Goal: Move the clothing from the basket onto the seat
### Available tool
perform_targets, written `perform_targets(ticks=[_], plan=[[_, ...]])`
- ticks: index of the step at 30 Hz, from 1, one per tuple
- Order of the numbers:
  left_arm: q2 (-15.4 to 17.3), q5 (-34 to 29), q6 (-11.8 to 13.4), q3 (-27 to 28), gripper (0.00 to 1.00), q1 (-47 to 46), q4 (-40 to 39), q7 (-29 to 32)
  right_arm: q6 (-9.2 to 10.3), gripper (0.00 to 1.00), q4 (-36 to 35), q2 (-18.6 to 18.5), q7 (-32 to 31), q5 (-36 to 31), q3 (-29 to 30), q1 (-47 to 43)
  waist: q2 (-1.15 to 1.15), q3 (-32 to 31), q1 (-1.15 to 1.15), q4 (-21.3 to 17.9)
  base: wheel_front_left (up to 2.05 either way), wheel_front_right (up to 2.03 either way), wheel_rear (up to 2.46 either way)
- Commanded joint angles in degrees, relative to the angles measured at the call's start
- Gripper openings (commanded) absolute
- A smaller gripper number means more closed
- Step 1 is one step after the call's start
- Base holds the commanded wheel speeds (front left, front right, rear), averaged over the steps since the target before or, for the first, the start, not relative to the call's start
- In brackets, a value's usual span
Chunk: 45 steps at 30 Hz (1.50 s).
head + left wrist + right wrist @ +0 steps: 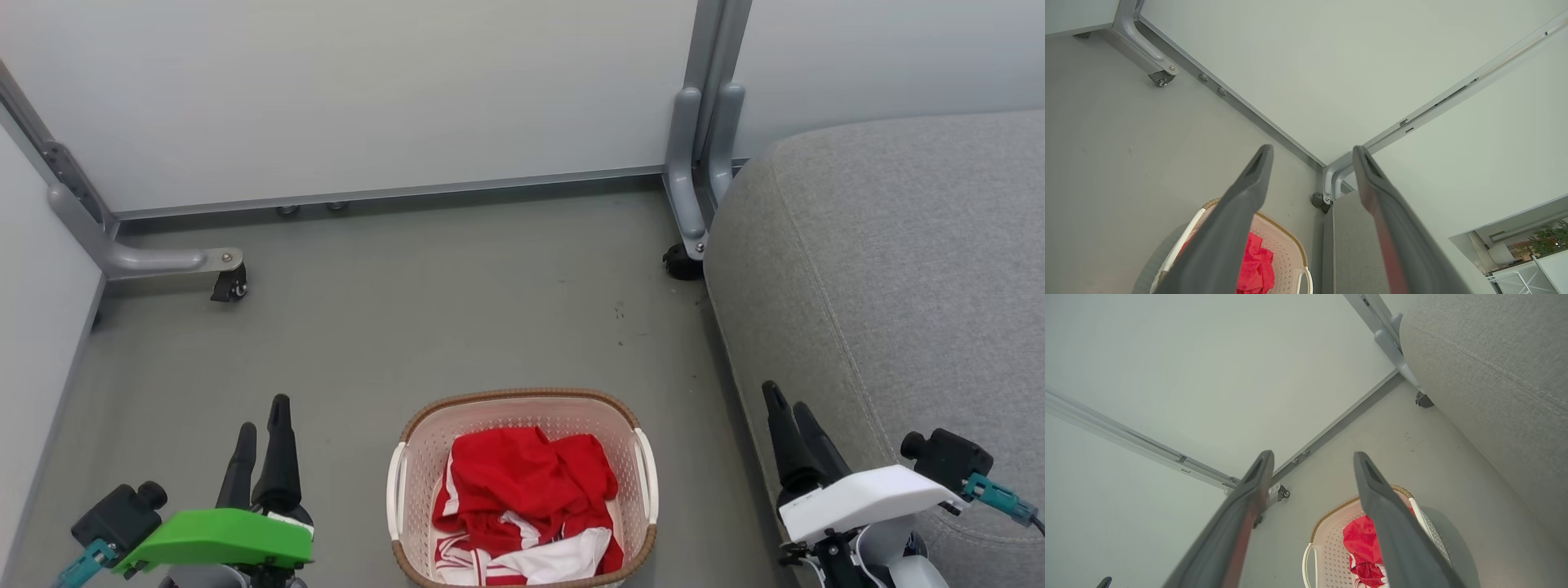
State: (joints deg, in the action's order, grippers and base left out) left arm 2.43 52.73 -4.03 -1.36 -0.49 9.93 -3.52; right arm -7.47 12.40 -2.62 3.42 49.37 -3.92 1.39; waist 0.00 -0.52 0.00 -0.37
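Observation:
The cream basket with a brown rim stands on the grey floor at the bottom middle of the head view, holding crumpled red clothing with white stripes. The grey seat fills the right side. My left gripper hovers open to the left of the basket, nothing between its fingers. My right gripper hovers open to the right of the basket, in front of the seat's side. The left wrist view shows the basket, the clothing and the seat. The right wrist view shows the basket, clothing and seat.
Pale partition walls close off the back and left. Their grey metal feet with castors stand on the floor at the back left and beside the seat's far corner. Open floor lies beyond the basket.

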Motion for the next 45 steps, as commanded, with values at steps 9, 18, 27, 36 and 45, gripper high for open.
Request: perform_targets(ticks=[9,18,27,36,45], plan=[[0.4,-9.3,1.6,-2.1,1.00,0.8,-1.7,-2.0,-0.02,1.00,-1.4,-0.5,2.1,-9.0,-1.9,-0.6,0.00,-0.1,0.00,0.0,0.00,0.00,0.00],[0.4,-15.1,2.3,-3.2,1.00,1.6,-2.9,-3.5,-0.02,1.00,-1.9,-0.4,3.6,-15.5,-2.7,-1.0,0.00,-0.1,0.00,0.0,0.00,0.00,0.00],[0.4,-18.2,0.7,-3.6,1.00,2.4,-1.8,-4.9,-0.02,1.00,-2.3,-0.3,5.1,-21.6,-3.6,-1.6,0.00,-0.1,0.00,-0.3,0.00,0.00,0.00],[0.5,-23.2,2.9,-5.0,1.00,2.4,-1.6,-6.3,-0.03,1.00,-2.7,-0.2,6.4,-27.5,-4.3,-2.0,0.00,0.0,0.00,-0.4,0.00,0.00,0.00],[0.5,-28.1,3.1,-6.2,1.00,2.9,-2.9,-7.4,-0.02,1.00,-3.3,-0.3,7.6,-32.3,-5.3,-2.3,0.00,0.1,0.00,-0.4,0.00,0.00,0.00]])
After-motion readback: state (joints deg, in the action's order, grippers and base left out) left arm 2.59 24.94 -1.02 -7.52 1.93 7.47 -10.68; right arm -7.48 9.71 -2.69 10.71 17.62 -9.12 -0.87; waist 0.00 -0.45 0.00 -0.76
